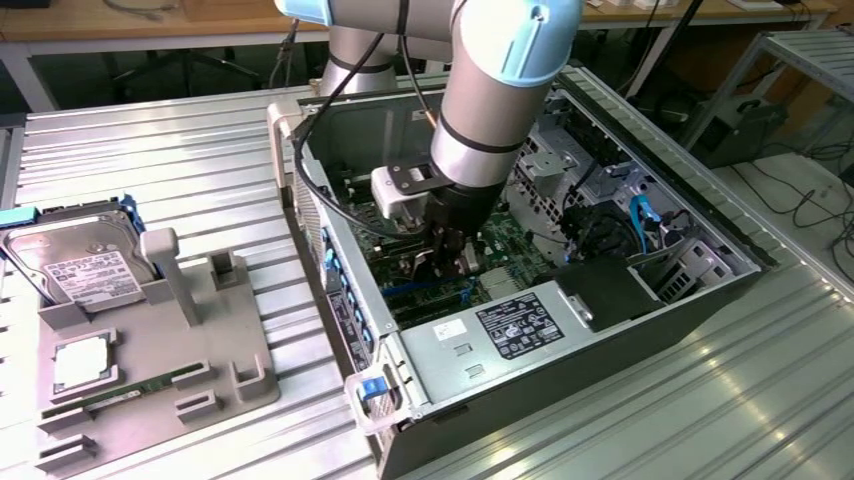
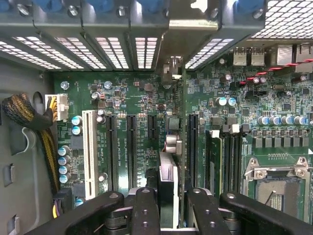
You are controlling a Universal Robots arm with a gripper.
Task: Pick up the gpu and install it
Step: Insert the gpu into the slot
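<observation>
In the exterior view, the arm reaches down into the open computer case (image 1: 350,205), which lies on its side on the metal table (image 1: 160,170). The gripper (image 1: 447,262) is deep inside, low over the green board, near the case wall on the exterior view's left. Something thin and dark hangs between its fingers, so the gpu (image 1: 454,262) looks picked up already and carried into the case. On the gray holder tray (image 1: 147,385) at the table's edge on the exterior view's left, the hard drive (image 1: 74,265) and the thin RAM stick (image 1: 127,390) sit in their places. In the wrist view, the black fingers (image 2: 146,210) are partly closed and pinch the gpu (image 2: 167,188) between them. The card stands on its edge, seen from above as a thin strip, with its metal end (image 2: 172,71) pointing toward the slotted back wall (image 2: 117,49) of the case. It sits over the motherboard (image 2: 137,98), among the long black slots (image 2: 131,149), just beside one long slot (image 2: 192,147). I cannot tell if it is pushed all the way into its slot. The gripper is holding the card, so the install does not look finished.
</observation>
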